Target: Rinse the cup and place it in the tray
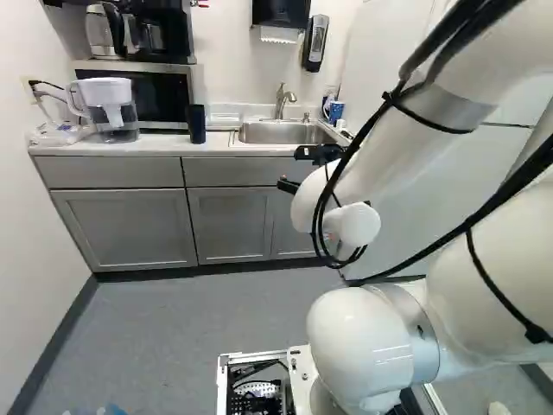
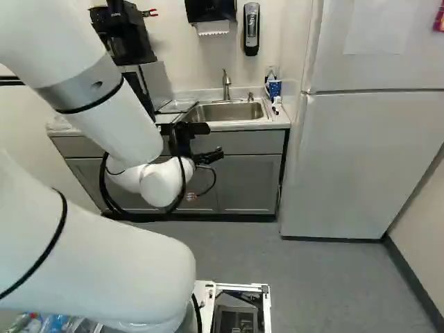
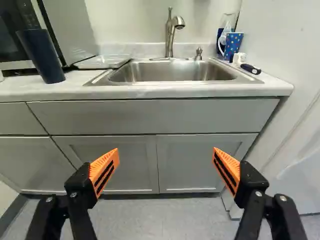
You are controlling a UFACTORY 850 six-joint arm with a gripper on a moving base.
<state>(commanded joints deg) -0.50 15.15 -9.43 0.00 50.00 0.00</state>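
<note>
My gripper (image 2: 209, 157) is before the sink cabinet in the right base view. In the wrist view the gripper (image 3: 165, 167) stands wide open, orange pads far apart, nothing between them. A tall dark blue cup (image 3: 42, 56), (image 1: 197, 124) stands on the counter left of the sink, ahead of and beyond one finger. Between cup and sink lies a clear, shallow tray (image 3: 104, 61), (image 1: 226, 118), which looks empty. A blue patterned mug (image 3: 233, 46), (image 2: 275, 88) stands at the sink's other side.
The steel sink (image 3: 170, 72) has a faucet (image 3: 170, 32) behind it. Cabinet fronts (image 3: 200, 162) stand close ahead. A microwave (image 1: 154, 97) and a water pitcher (image 1: 111, 108) are on the counter's left part; a fridge (image 2: 368, 159) stands right.
</note>
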